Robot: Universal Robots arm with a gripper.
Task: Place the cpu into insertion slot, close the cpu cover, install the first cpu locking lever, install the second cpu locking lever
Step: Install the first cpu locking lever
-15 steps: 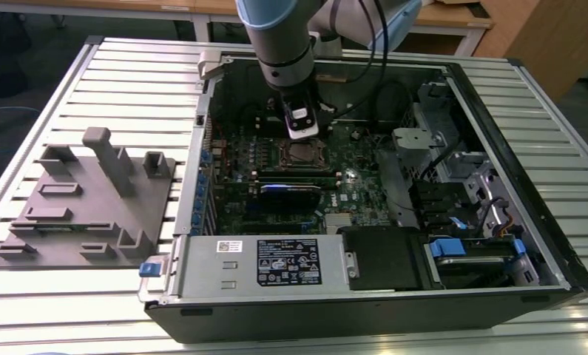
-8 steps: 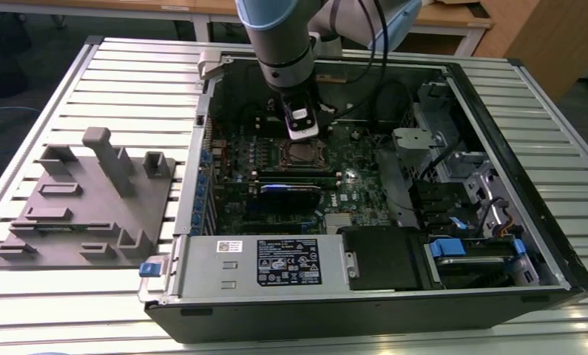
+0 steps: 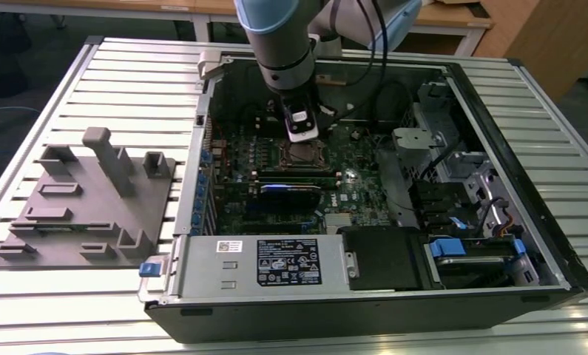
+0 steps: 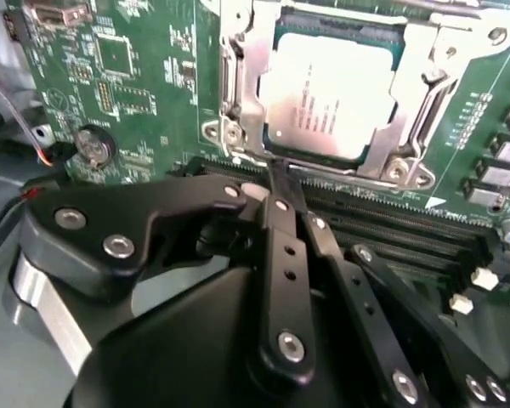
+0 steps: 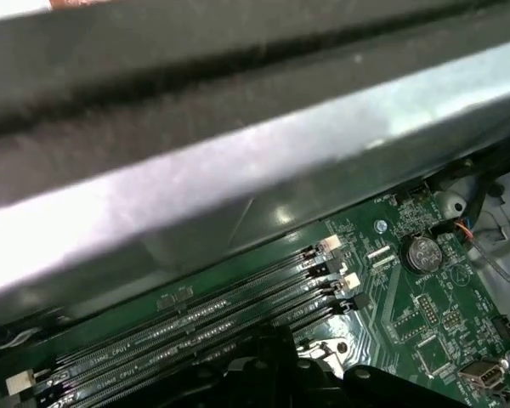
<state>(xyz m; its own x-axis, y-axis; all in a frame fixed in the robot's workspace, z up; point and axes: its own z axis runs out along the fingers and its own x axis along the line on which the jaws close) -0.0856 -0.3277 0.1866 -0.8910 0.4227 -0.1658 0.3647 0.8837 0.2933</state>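
Note:
The cpu (image 4: 327,93), a pale square chip, lies in the insertion slot (image 4: 340,21) on the green motherboard. The silver cpu cover (image 4: 391,136) lies flat over its edges. A thin metal lever (image 4: 228,85) runs along one side of the socket. My gripper (image 4: 276,174) is shut, its black fingertips together at the socket's near edge with nothing held between them. In the exterior view the gripper (image 3: 302,132) hangs inside the open computer case just above the slot (image 3: 304,154).
Memory slots (image 4: 391,221) lie right beside the socket, under the fingers. A coin battery (image 5: 422,252) sits on the board. A black expansion card (image 3: 294,188), the power supply (image 3: 264,262) and the case wall (image 5: 238,170) hem in the arm. A grey fixture (image 3: 86,200) stands on the table.

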